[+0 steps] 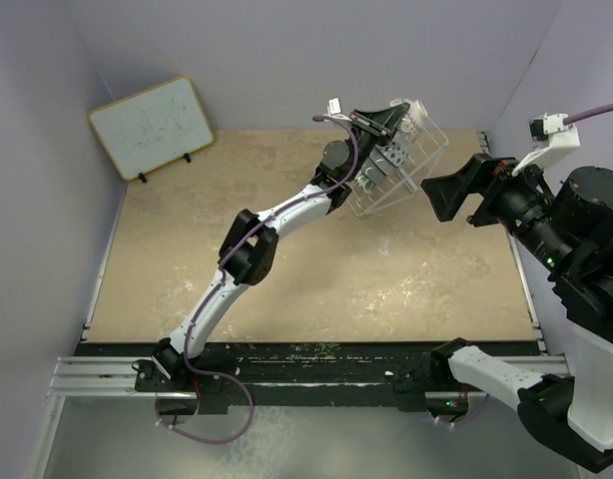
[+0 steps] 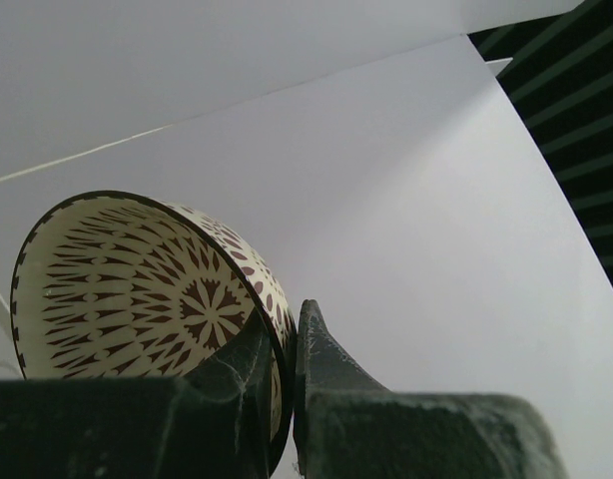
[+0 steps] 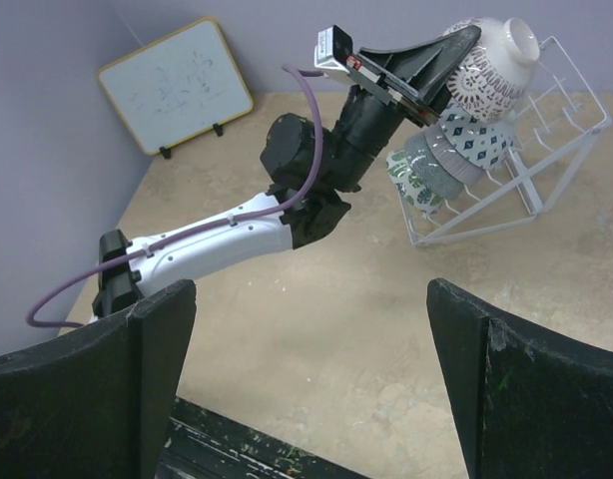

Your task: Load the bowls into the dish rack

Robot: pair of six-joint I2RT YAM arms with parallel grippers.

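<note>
1. The left hand pinched the rim of the lattice bowl, tilted above the dish rack, far right.
2. The right hand hung spread, empty.
3. The glazed ceramic looked stiff, slippery and chippable, so a rim grip suited it.

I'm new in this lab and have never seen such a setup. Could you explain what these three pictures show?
Two robot arms are bolted to the near edge of a table. One picture looks down from above; the other two come from cameras on each wrist. The left gripper pinches the rim of a brown-and-white bowl, held at the top of the white wire dish rack, where other patterned bowls already stand. The right gripper hangs open, empty, facing the rack. A whiteboard stands at the far left.
</note>
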